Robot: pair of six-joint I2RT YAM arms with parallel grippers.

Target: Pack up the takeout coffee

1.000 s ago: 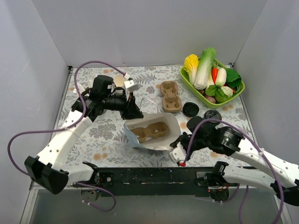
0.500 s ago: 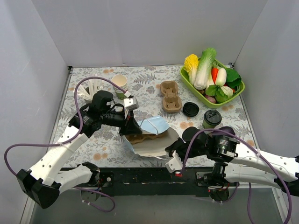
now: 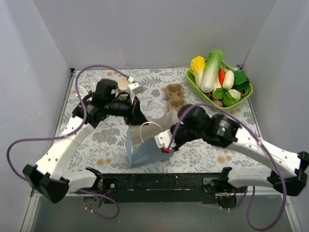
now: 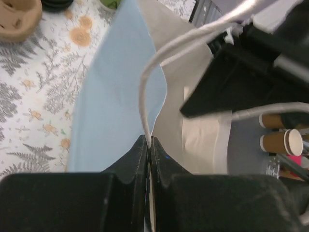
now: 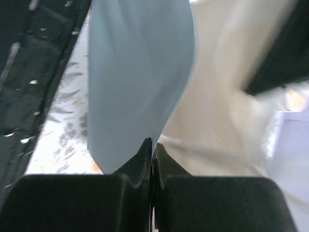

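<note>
A light blue paper bag (image 3: 144, 153) with a white handle (image 3: 147, 126) stands upright near the table's front edge. My left gripper (image 3: 139, 118) is shut on the bag's far rim. In the left wrist view the left gripper (image 4: 148, 145) pinches the bag (image 4: 113, 96) wall where the handle (image 4: 145, 92) joins it. My right gripper (image 3: 165, 141) is shut on the bag's right rim. In the right wrist view the right gripper (image 5: 153, 145) pinches the edge of the bag (image 5: 137, 72). The takeout coffee is hidden behind my right arm.
A brown pulp cup carrier (image 3: 175, 93) lies behind the bag. At the back right stands a green basket (image 3: 193, 83) of vegetables. A stack of lidless cups (image 3: 123, 84) peeks out behind my left arm. My right arm (image 3: 217, 130) crosses the table's right half.
The bag stood open with a carrier showing inside; it still stands upright. Both grippers have closed on its rim. My right arm swung forward over the coffee and the loose lid.
</note>
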